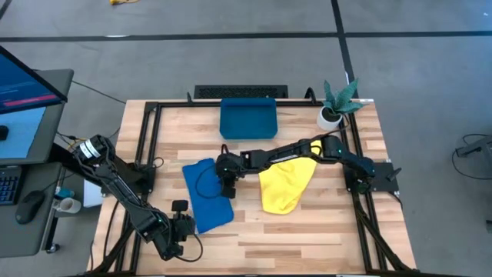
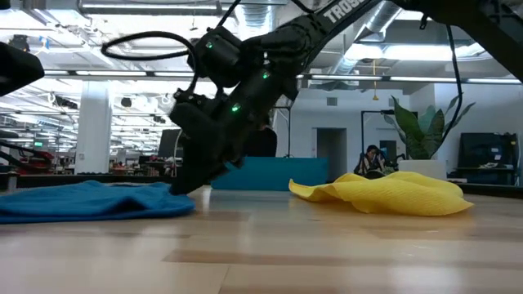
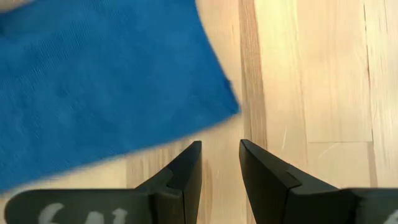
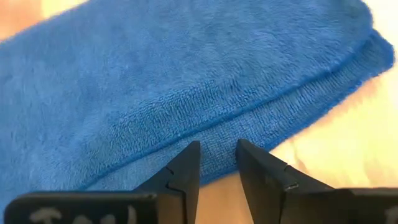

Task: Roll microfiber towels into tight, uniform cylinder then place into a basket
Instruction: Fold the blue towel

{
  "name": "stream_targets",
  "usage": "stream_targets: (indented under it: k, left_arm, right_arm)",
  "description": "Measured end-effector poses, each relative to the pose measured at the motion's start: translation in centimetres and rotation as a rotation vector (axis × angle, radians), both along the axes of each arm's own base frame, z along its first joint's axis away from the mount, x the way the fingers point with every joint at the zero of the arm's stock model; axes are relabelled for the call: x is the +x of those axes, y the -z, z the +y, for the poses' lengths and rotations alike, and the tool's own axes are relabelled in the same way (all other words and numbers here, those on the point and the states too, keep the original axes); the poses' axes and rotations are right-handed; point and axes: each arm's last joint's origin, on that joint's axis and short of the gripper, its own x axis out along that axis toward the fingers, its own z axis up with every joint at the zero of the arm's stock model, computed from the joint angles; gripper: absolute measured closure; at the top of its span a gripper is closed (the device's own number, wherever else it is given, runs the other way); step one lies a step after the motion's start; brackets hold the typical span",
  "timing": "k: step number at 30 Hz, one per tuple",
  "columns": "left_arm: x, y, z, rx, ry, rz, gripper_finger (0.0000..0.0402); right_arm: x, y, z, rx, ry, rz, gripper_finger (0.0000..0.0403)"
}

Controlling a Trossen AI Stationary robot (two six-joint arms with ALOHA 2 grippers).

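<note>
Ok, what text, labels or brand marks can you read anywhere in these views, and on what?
"TROSS": white letters on the right arm in the low view, cut off by the picture's top edge.
White marks on the left gripper body: cut off, unreadable.
White marks on the right gripper body: cut off, unreadable.
Monitor at the table's left: screen content too small to read.
Nothing readable on either towel or the basket.

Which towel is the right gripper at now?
The blue towel; the right gripper sits at its edge. The yellow towel lies crumpled under that arm.

high: table (image 1: pixel 307 223) seen from straight overhead
low: tabletop level, facing room
wrists: close, aimed down
shared: blue towel (image 1: pixel 206 192) seen in all
</note>
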Motion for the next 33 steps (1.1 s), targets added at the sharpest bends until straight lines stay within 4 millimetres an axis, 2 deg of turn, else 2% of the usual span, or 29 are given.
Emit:
stream_targets:
  k: [10, 21, 26, 30, 33]
  left_arm:
    - [0.1, 0.0, 0.1, 0.004, -0.029, -0.023, 0.0301]
    - [0.7, 0.0, 0.6, 0.015, -0.037, -0.023, 0.0301]
    - [1.1, 0.0, 1.0, -0.007, -0.054, 0.007, 0.0301]
    - [1.4, 0.0, 1.3, -0.011, -0.066, 0.02, 0.0301]
    - [1.5, 0.0, 1.4, -0.011, -0.07, 0.02, 0.0301]
  right_arm:
    - [-2.4, -0.7, 0.5, 0.002, 0.05, 0.236, 0.0272]
    - [-3.5, -1.2, 2.2, -0.073, 0.003, 0.315, 0.0272]
    - [-4.4, -3.1, 3.2, -0.107, -0.049, 0.315, 0.0272]
    - [-5.2, -6.3, 3.9, -0.126, -0.085, 0.279, 0.0272]
    - [-5.9, -7.5, 4.4, -0.188, -0.078, 0.292, 0.0272]
